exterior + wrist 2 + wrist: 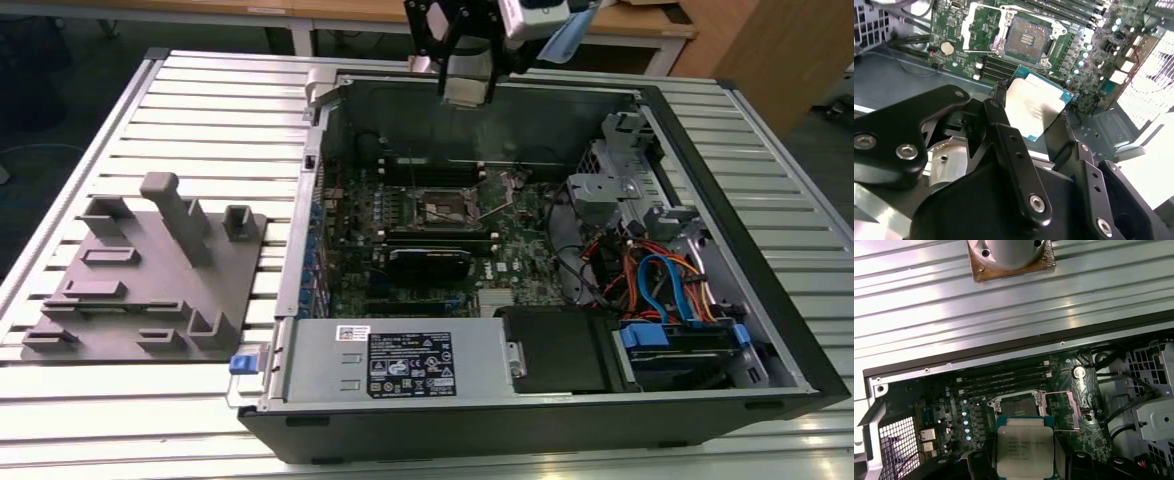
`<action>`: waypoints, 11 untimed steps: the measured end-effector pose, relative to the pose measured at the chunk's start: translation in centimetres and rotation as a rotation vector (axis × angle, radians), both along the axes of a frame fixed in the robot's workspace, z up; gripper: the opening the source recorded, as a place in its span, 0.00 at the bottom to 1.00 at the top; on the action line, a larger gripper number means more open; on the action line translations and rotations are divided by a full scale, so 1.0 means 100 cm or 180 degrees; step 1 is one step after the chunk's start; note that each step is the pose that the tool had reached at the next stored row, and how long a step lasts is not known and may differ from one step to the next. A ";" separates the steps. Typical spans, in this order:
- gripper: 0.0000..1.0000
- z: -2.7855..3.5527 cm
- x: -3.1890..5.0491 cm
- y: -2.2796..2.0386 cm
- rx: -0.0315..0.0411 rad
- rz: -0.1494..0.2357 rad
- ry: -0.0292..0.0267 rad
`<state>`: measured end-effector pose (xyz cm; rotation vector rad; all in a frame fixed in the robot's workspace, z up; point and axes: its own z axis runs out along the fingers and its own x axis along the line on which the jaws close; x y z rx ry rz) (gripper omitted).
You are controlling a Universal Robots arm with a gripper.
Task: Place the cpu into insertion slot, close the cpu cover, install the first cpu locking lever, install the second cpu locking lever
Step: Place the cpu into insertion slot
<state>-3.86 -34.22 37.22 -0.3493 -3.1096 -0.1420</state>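
Robotics lab or workshop: slatted aluminium table (200,100); opened computer case (534,437) below the fingers (1005,137); grey fixture block (147,290) beside it.

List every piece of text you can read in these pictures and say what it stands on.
On the cpu: lines of print across its metal top, too blurred to read.
On the label of the power supply: print and symbols, too small to read.
Nothing else is readable.

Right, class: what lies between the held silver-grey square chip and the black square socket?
Nothing: in the first wrist view, the silver-grey square chip overlaps the black square socket; the stretch is bare.
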 end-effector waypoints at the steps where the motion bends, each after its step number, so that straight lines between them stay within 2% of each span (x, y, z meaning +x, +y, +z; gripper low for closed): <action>1: 0.54 -0.0001 0.0000 0.0000 0.0000 -0.0057 0.0000; 4: 0.54 -0.0003 0.0000 0.0000 -0.0001 -0.0220 0.0000; 11: 0.54 -0.0004 0.0000 0.0000 0.0000 -0.0300 0.0000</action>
